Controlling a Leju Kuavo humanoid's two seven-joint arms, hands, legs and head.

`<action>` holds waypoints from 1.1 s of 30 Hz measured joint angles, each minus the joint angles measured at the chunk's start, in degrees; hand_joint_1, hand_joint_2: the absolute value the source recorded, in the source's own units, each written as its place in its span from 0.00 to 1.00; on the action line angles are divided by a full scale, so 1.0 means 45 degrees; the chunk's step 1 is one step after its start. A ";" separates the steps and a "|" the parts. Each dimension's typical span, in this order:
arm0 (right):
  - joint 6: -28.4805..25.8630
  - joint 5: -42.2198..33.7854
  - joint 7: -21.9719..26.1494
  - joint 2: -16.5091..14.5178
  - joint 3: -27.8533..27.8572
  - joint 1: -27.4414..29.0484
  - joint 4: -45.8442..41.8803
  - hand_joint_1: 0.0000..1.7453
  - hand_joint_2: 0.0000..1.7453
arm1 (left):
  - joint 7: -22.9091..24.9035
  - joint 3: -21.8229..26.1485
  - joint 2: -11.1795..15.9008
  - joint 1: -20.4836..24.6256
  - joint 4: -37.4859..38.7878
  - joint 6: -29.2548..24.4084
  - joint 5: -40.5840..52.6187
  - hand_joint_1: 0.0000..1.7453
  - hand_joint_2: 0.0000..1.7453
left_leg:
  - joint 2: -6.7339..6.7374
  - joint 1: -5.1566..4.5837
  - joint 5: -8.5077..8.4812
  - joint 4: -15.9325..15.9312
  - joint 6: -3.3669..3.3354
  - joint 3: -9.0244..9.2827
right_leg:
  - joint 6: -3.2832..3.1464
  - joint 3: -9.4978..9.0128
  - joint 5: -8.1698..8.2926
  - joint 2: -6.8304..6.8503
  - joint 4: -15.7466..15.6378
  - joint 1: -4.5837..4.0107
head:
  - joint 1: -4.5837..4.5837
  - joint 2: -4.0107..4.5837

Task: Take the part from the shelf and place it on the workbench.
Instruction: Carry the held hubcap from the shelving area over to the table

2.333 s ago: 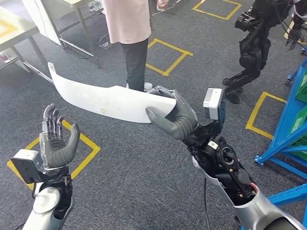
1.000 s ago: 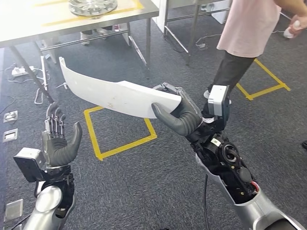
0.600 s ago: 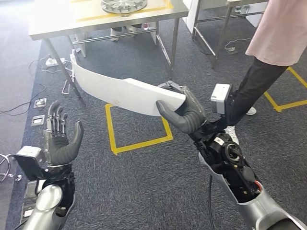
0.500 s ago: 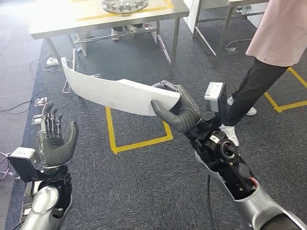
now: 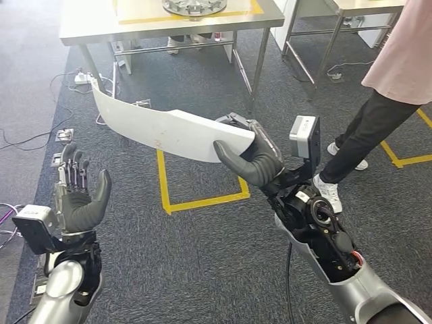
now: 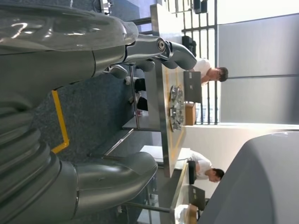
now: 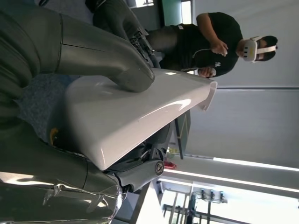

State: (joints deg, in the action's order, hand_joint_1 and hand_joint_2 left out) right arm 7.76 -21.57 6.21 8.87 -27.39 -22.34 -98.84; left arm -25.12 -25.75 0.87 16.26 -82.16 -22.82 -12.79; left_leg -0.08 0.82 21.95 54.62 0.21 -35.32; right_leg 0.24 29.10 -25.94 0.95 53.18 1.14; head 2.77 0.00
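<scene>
My right hand grips one end of a long curved white part, thumb over its top face and fingers beneath. The part reaches out to the left above the carpet, its far tip near the workbench leg. In the right wrist view the white part lies across my right hand, the thumb pressing on it. My left hand is raised at the lower left, palm up, fingers apart, holding nothing. The left wrist view shows the left hand likewise bare. The workbench stands ahead at the top.
A round metal rim sits on the workbench inside a yellow outline. A person in a pink top stands at the right. Cables and floor sockets lie at the left. A yellow tape square marks the carpet below the part.
The whole view has swung as I turned: the blue shelf has dropped out and the workbench has come in ahead. My right hand has kept its hold on the part; the left hand stayed open.
</scene>
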 joint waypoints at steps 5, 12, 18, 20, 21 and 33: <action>-0.0028 -0.0007 -0.0028 0.0000 0.0000 0.0001 0.0007 1.00 1.00 | -0.0027 -0.0006 0.0000 0.0001 0.0000 -0.0113 -0.0019 0.00 1.00 | 0.0001 -0.0016 0.0017 0.0008 -0.0038 0.0000 | 0.0323 -0.0035 0.0015 -0.0001 -0.0084 0.0026 | 0.0058 0.0000; -0.0160 -0.0013 -0.0130 0.0000 0.0000 0.0003 0.0010 1.00 1.00 | -0.0007 -0.0095 0.0019 0.0011 0.0000 -0.0122 -0.0277 0.00 1.00 | 0.0008 -0.0013 0.0013 -0.0004 -0.0038 0.0016 | 0.0348 -0.0033 0.0015 -0.0004 -0.0081 -0.0015 | -0.0035 0.0000; -0.0203 -0.0144 -0.0197 0.0000 -0.0010 0.0013 0.0010 1.00 1.00 | 0.0078 -0.0121 0.0030 0.0015 0.0000 -0.0032 -0.0357 0.00 1.00 | 0.0010 -0.0004 0.0007 -0.0035 -0.0028 0.0038 | 0.0344 -0.0034 0.0012 -0.0005 -0.0073 -0.0030 | -0.0109 0.0000; -0.0199 -0.0175 -0.0191 0.0000 -0.0017 0.0015 0.0011 1.00 1.00 | 0.0085 -0.0121 0.0040 0.0018 0.0001 0.0040 -0.0361 0.00 1.00 | 0.0008 -0.0033 0.0035 0.0006 -0.0073 0.0026 | 0.0376 -0.0044 0.0011 -0.0002 -0.0093 0.0003 | -0.0138 0.0000; -0.0193 -0.0180 -0.0183 0.0000 -0.0022 0.0016 0.0012 1.00 1.00 | 0.0085 -0.0121 0.0050 0.0021 0.0001 0.0073 -0.0362 0.00 1.00 | 0.0006 -0.0049 0.0057 0.0026 -0.0108 0.0020 | 0.0401 -0.0055 0.0006 0.0004 -0.0106 0.0025 | -0.0160 0.0000; -0.0087 -0.0180 -0.0046 0.0000 -0.0032 0.0100 0.0120 1.00 1.00 | 0.0017 -0.0121 0.0083 0.0036 0.0000 0.0197 -0.0355 0.00 1.00 | -0.0146 0.0122 0.0370 -0.0286 -0.0234 0.0739 | 0.0630 0.1719 -0.0208 -0.0147 0.2504 0.0205 | 0.0160 0.0000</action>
State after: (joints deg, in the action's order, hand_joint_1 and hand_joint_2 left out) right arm 7.37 -22.38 6.00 8.87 -27.53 -21.89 -98.30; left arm -25.05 -26.29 1.25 16.42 -82.16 -21.94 -14.38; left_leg -0.74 1.37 23.61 53.33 -0.84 -31.99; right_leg 3.08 36.84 -26.87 0.28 64.44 2.06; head 3.49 0.00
